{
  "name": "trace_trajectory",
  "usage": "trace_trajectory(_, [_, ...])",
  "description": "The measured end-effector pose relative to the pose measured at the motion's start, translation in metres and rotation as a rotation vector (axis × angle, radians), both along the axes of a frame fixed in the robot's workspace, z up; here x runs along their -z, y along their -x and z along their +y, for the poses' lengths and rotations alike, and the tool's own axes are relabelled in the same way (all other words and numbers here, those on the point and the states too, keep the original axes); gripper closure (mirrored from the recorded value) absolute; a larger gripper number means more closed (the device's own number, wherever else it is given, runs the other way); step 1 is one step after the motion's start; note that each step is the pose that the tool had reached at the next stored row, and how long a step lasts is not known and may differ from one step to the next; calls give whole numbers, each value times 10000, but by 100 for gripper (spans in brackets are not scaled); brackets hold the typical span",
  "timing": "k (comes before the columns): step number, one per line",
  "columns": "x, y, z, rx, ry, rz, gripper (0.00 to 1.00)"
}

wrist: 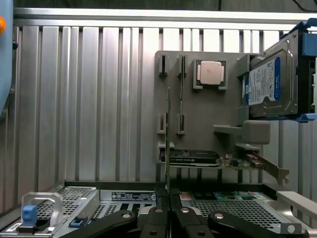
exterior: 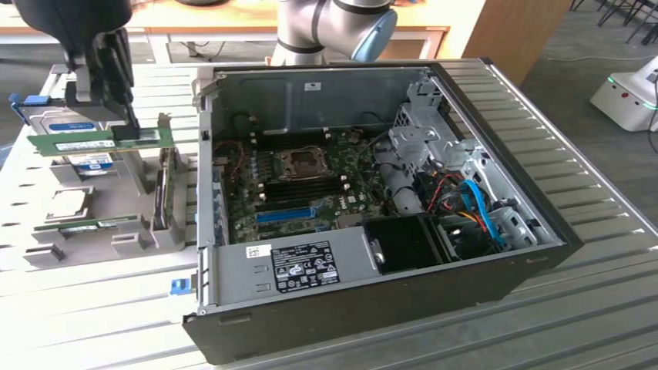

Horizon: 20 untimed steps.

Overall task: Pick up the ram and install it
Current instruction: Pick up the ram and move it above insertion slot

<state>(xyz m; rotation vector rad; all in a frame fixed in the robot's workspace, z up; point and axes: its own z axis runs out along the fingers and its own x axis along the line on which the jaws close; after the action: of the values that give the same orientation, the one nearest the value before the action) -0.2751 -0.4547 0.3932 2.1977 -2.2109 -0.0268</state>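
The ram point(exterior: 77, 143), a long green stick with a white label, hangs level in the air at the exterior view's left, above the grey parts holder point(exterior: 123, 231). My gripper point(exterior: 125, 127) is shut on it near its middle, and the stick is lifted clear of the holder. In the wrist view the ram point(wrist: 168, 139) shows edge-on as a thin line rising from between my closed fingers point(wrist: 157, 218). The open computer case point(exterior: 494, 254) lies to the exterior view's right, with the motherboard's memory slots point(exterior: 308, 183) exposed beside the processor socket point(exterior: 303, 162).
The parts holder also carries another green stick point(exterior: 98, 225), a processor chip point(wrist: 210, 73), a hard drive with a blue-white label point(wrist: 270, 84) and an expansion card point(wrist: 198, 158). A blue slot point(exterior: 283, 213) sits on the motherboard. Cables and drive cages point(exterior: 463, 200) crowd the case's right side.
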Motion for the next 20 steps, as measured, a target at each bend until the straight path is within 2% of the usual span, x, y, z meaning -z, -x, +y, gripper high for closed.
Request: trace_trajectory(20, [0, -481, 0, 0, -8, 1, 88])
